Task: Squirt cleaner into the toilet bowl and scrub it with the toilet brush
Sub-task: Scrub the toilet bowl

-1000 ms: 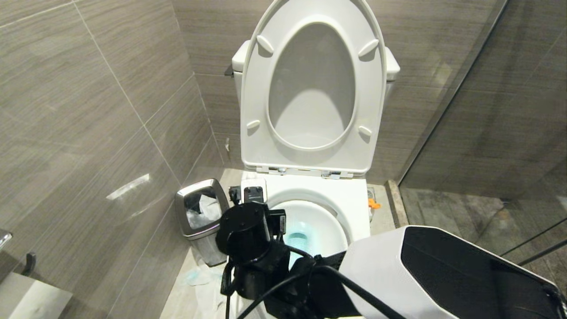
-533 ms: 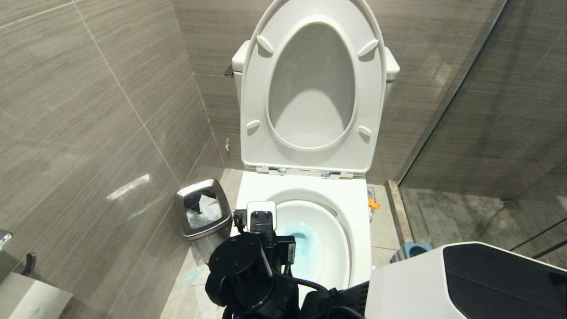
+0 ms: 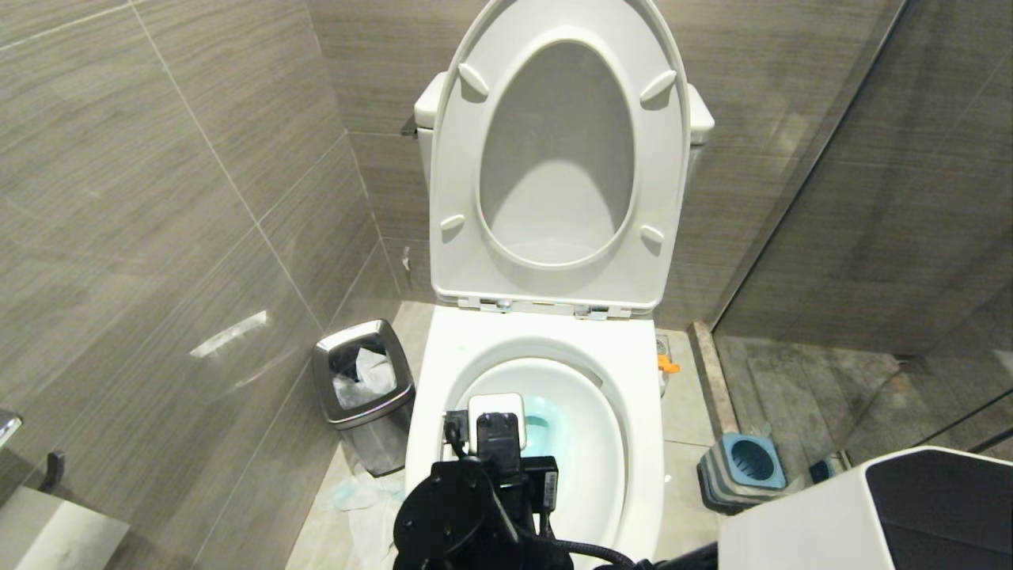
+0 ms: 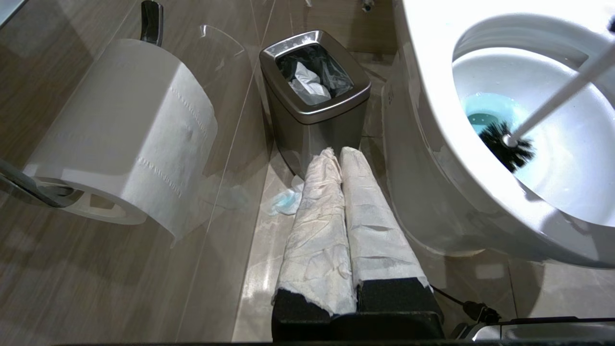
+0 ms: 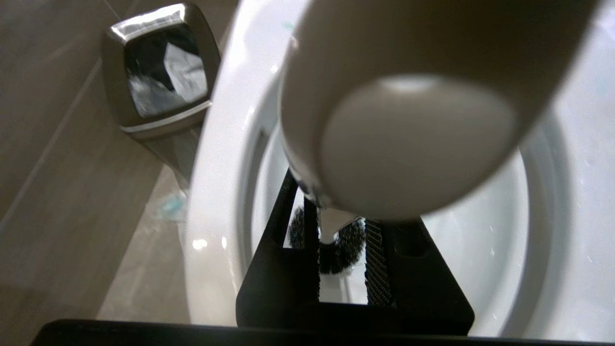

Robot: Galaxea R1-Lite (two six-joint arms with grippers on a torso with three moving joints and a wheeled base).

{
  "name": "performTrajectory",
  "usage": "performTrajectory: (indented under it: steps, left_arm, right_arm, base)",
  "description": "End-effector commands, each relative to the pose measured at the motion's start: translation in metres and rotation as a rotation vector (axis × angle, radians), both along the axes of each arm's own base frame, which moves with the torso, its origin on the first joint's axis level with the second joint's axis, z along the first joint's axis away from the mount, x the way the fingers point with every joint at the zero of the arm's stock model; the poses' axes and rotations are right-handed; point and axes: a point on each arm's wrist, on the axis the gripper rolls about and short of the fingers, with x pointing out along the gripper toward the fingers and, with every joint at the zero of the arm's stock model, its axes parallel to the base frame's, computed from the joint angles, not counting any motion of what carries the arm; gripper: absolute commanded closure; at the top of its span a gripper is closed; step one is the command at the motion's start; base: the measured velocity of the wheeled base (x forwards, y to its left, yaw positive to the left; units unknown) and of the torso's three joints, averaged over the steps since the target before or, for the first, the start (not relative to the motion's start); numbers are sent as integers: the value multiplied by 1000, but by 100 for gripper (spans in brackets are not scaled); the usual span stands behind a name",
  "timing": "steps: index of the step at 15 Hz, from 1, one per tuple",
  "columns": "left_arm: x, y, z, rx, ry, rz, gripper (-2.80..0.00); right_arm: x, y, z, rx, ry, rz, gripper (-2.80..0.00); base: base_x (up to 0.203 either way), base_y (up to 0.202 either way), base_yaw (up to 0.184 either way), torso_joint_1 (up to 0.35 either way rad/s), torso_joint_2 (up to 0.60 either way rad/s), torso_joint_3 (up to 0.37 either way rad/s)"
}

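Showing no legible writing anywhere.

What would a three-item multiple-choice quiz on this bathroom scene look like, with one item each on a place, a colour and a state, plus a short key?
1. Where is the bristle head of the toilet brush?
A. In its holder on the floor
B. Inside the toilet bowl
C. In the waste bin

2. What colour is the water in the bowl?
A. Blue-green
B. Yellow
C. Clear

3. How do the seat and lid stand?
A. Both down
B. Seat down, lid up
C. Both raised against the tank

Key:
1 B: the left wrist view shows the black bristles low in the bowl by the water, the right claw shut on the handle.
2 A: the pool at the drain is tinted turquoise.
3 C: the head view shows the seat ring upright in front of the lid.
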Motion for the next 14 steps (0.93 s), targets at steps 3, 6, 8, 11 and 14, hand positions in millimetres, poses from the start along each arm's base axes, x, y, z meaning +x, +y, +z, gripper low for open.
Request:
performTrajectory:
  steps: [3,6,8,11,14]
  left_arm:
    - [0,0,0,0,0,1,0]
    - [0,0,0,0,0,1,0]
    - [0,0,0,0,0,0,0]
    - [0,0,0,0,0,1,0]
    - [0,0,0,0,0,1,0]
  right_arm:
    - [-17,-30,-17,-28,53,-14,0]
    - [-23,-46,-16,-27,68,-22,0]
    - [-26,-54,-12,-28,70,-23,0]
    - [-25,-64,-14,-31,79,-43,0]
    - [-18,-78,-17,-33,88,-91,0]
  base:
    - [0,0,0,0,0,0]
    - [0,0,0,0,0,0]
    - [0,0,0,0,0,0]
    - [0,0,0,0,0,0]
    - [0,0,0,0,0,0]
